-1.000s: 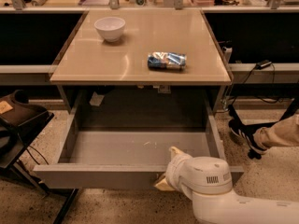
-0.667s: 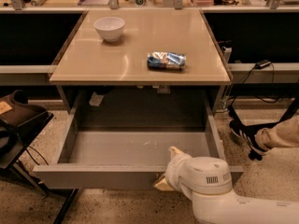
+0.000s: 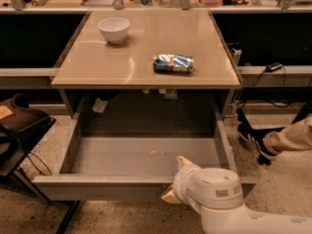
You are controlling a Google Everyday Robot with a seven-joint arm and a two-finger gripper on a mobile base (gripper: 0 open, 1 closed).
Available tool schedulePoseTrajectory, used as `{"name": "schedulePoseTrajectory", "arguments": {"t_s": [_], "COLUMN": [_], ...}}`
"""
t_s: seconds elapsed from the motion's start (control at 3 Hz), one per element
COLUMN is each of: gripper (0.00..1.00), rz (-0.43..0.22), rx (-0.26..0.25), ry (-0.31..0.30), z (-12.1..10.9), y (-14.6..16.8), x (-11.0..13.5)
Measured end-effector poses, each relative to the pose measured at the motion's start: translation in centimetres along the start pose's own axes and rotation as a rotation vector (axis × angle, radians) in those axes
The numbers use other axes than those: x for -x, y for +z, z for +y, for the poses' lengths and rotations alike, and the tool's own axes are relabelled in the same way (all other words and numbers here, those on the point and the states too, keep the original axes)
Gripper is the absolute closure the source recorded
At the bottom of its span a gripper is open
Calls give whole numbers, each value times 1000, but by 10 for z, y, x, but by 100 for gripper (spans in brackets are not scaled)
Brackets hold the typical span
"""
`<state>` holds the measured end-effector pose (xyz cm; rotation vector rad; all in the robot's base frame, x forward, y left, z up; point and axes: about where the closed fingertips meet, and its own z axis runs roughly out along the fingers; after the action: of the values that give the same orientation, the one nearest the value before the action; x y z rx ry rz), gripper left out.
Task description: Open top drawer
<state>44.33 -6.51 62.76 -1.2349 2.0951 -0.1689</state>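
The top drawer [image 3: 122,156] stands pulled far out from under the tan tabletop [image 3: 146,48], showing its plain grey tray. Its front panel [image 3: 97,186] runs along the near edge. My gripper [image 3: 174,184] is at the drawer's front rim, right of centre, mostly hidden behind my white wrist housing [image 3: 214,191]. Only pale finger tips show, one above the rim and one below the panel.
A white bowl [image 3: 114,29] and a blue drink can [image 3: 173,63] lie on the tabletop. A person's leg and shoe [image 3: 265,139] are at the right. A dark chair [image 3: 19,130] stands at the left.
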Motion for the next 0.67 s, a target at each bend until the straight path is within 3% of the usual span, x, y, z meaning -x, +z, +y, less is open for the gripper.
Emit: {"name": "schedulePoseTrajectory", "arguments": {"t_s": [0.67], "gripper": [100], "rz": [4], "rx": [2], "ry": [7], "z": [5], "y": [-4], "x": [-2]}}
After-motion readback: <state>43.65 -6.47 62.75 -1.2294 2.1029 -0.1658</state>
